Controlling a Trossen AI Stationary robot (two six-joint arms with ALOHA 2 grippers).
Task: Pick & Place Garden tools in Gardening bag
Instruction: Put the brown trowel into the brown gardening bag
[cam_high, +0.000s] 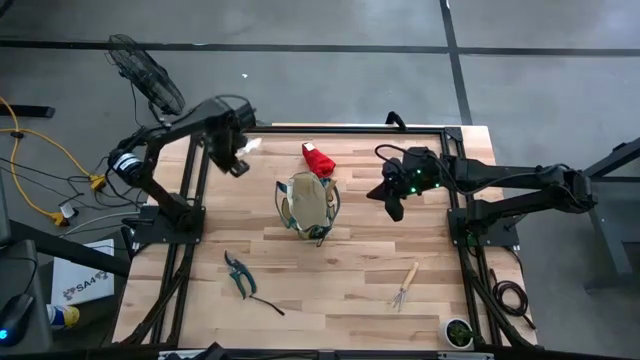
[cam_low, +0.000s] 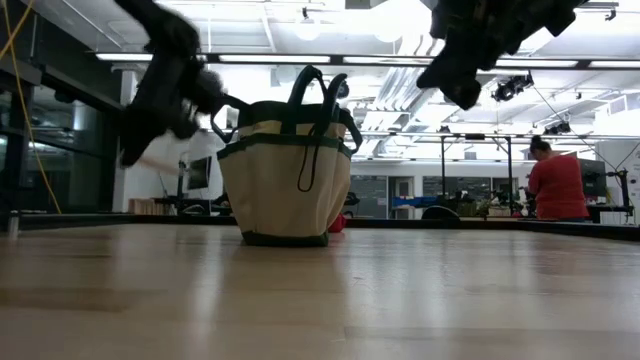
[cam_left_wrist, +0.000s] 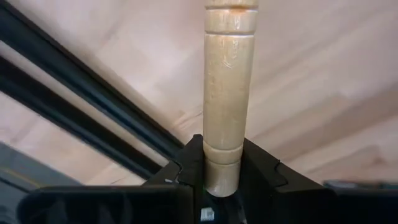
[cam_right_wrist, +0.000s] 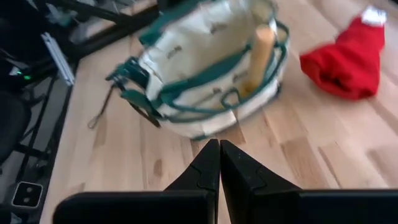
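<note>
Left gripper (cam_left_wrist: 222, 167) pinches a wooden-handled tool (cam_left_wrist: 227, 93) above the bench's (cam_high: 330, 270) far-left corner; carry it to the right gripper and hand it over before releasing. Right gripper (cam_right_wrist: 219, 163), pressed together, hovers right of the bag.

The wooden handle (cam_left_wrist: 226, 93) held in the left end effector (cam_left_wrist: 222, 177) is running off the left wrist picture's edge, hiding its metal end. In the low view, the gardening bag (cam_low: 286, 170) is covering most of the red glove (cam_low: 337, 223).
</note>
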